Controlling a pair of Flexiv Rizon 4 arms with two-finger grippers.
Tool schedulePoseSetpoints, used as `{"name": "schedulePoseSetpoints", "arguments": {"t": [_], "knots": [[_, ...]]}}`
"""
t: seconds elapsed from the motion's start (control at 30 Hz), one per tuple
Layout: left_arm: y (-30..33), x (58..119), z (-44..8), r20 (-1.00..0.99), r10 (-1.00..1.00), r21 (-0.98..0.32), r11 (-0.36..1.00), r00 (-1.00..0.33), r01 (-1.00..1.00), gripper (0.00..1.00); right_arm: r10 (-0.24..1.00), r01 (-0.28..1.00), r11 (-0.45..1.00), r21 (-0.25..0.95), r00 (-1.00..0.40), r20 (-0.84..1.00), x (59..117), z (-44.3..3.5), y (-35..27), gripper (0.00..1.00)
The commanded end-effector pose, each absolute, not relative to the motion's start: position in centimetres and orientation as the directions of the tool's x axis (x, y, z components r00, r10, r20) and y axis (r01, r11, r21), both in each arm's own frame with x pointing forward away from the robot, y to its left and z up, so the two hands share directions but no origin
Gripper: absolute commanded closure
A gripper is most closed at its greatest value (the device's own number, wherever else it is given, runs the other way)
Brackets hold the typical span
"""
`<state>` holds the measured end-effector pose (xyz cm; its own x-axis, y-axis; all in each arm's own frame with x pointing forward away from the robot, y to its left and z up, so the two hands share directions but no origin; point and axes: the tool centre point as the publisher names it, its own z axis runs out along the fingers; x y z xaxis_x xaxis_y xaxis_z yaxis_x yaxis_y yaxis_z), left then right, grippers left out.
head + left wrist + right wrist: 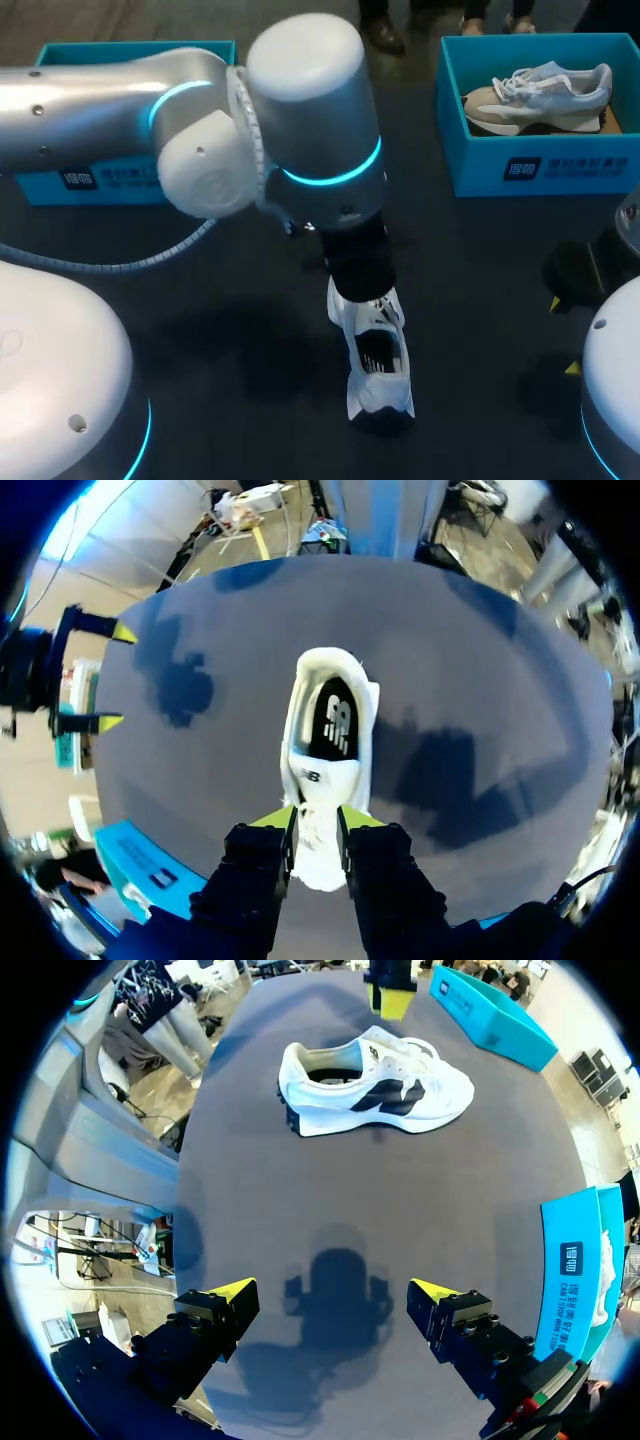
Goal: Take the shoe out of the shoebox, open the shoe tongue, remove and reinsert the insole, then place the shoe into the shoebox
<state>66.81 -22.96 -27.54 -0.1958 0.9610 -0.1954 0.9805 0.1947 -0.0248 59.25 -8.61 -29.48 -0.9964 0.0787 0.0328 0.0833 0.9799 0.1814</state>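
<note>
A white shoe (375,355) with a dark side logo lies on the dark table, heel toward me in the head view. My left arm comes in from the left, and its gripper (358,272) stands over the shoe's front. Beyond the fingers in the left wrist view is the shoe (330,730), its dark insole (336,720) showing. The left gripper (318,825) is shut on the white tongue and lace part. My right gripper (335,1295) hangs open and empty well short of the shoe (375,1085), also at the head view's right edge (563,337).
A blue shoebox (470,150) at the back right holds a beige and grey shoe (540,95). Another blue shoebox (130,50) at the back left is mostly hidden by my left arm. Bare table lies between the shoe and my right gripper.
</note>
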Motion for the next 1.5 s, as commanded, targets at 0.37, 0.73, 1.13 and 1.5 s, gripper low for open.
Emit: {"name": "schedulePoseSetpoints", "arguments": {"t": [0.37,0.73,1.13,1.5], "knots": [[-21.1,65.9,-24.1,-0.122,0.907,-0.060,0.399,-0.403,0.915,0.00,0.080,0.084,0.980,0.180,-0.996,0.027,59.0,-29.5,-8.6,0.00],[-21.0,64.8,-24.4,-0.090,0.838,-0.069,0.534,-0.538,0.843,0.00,0.080,0.084,0.980,0.180,-0.996,0.027,59.0,-29.5,-8.6,0.00],[-20.0,61.8,-24.1,0.132,0.202,-0.061,0.979,-0.970,0.195,0.00,0.080,0.084,0.980,0.180,-0.996,0.027,59.0,-29.5,-8.6,0.00],[-19.8,61.3,-24.0,0.102,0.152,-0.037,0.988,-0.983,0.149,0.00,0.080,0.084,0.980,0.180,-0.996,0.027,59.0,-29.5,-8.6,0.00]]}}
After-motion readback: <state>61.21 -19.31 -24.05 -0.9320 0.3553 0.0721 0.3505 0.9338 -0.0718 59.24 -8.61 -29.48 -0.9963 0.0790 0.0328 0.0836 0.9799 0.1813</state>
